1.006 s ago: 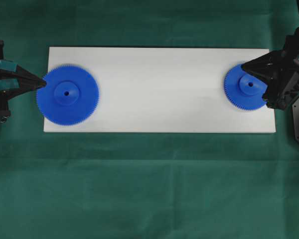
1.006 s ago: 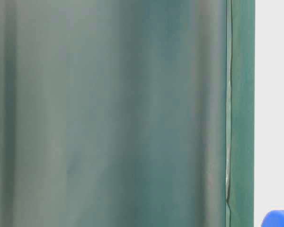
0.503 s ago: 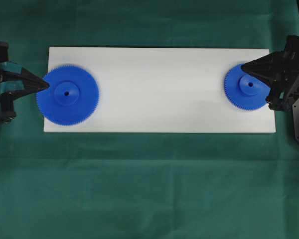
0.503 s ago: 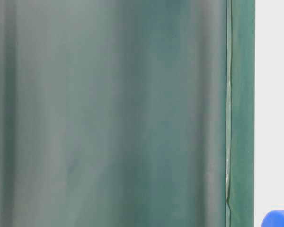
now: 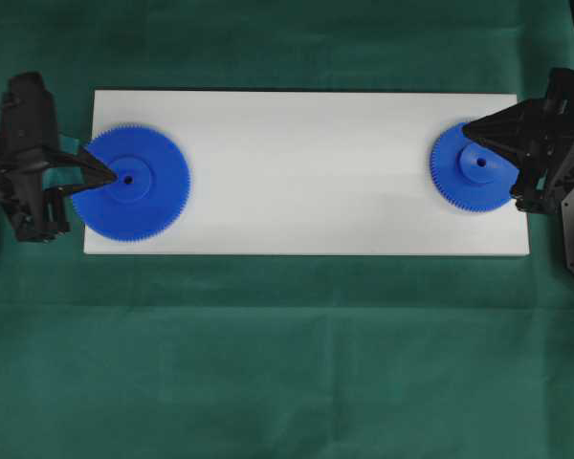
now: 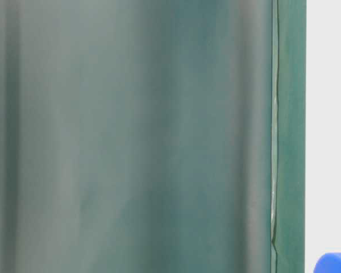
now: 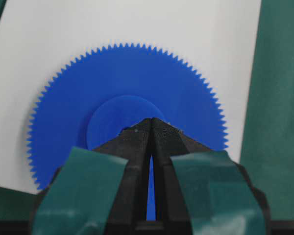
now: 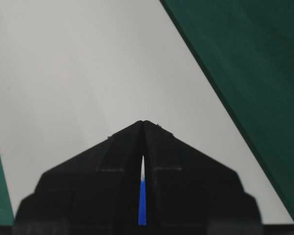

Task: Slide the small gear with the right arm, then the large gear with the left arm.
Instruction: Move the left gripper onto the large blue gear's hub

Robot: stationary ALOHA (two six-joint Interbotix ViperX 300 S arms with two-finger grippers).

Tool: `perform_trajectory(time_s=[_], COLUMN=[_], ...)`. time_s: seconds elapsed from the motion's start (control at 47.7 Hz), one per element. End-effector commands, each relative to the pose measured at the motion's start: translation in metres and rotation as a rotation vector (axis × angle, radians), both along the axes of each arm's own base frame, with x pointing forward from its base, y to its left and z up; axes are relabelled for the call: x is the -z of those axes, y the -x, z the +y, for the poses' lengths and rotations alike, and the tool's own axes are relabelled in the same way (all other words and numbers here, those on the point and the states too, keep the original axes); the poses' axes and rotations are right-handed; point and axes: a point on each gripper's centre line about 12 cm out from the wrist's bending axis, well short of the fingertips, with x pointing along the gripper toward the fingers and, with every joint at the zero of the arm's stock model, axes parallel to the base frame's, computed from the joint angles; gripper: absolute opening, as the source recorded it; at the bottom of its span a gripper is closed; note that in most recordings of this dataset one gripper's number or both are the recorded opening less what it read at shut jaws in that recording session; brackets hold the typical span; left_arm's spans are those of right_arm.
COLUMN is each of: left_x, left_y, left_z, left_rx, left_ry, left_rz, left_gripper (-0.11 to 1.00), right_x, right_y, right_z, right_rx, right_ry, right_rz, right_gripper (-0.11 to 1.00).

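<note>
White board (image 5: pixel 306 201) on green cloth (image 5: pixel 287 363), one gear at each end, well apart.

Large gear (image 5: pixel 131 182): flat on the board, directly under and ahead of the left gripper (image 5: pixel 110 175). In the left wrist view the fingers are pressed together to a single point with only a thin slit between them, holding nothing; the tip sits over the raised hub (image 7: pixel 122 122), near the centre hole. No contact yet; the tip is still above the gear. Teal tape (image 7: pixel 83 191) on both finger bases.

Small gear (image 5: pixel 474 166): flat on the board, beneath the right gripper (image 5: pixel 469 128). Fingers likewise closed to a point, nothing held; from overhead the tip lies at the gear's toothed edge on the side toward the board's far long edge. A sliver of blue shows through the slit in the right wrist view, bare board ahead of the tip.

Progress, as a judgement: both gears sit near the board's ends with open board between them. The order calls for the small gear first, by the right arm; that arm now rests while the left moves in. Only the large gear's slide appears left to do.
</note>
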Motion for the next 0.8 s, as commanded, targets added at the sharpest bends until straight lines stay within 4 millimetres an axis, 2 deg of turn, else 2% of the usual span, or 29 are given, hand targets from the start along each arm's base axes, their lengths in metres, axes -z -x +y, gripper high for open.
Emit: perform_trajectory(time_s=[0.0,0.482,0.776], left_x=[-0.002,0.030,0.042], left_y=[-0.009,-0.020,-0.020], left_z=[0.005,0.013,0.018], left_rx=[-0.018,-0.041,-0.060], left_ry=[-0.001,0.009,0.012], left_rz=[-0.017,0.048,0.071], left_gripper=[0.00,0.00,0.00], right_x=[-0.004,-0.002,-0.002], right_y=[-0.002,-0.001,-0.001], right_z=[0.000,0.000,0.000], right_rx=[-0.007,-0.004,-0.004], right_ry=[0.004,0.001,0.000], right_rz=[-0.015,-0.008,-0.010], right_gripper=[0.50,0.50,0.50])
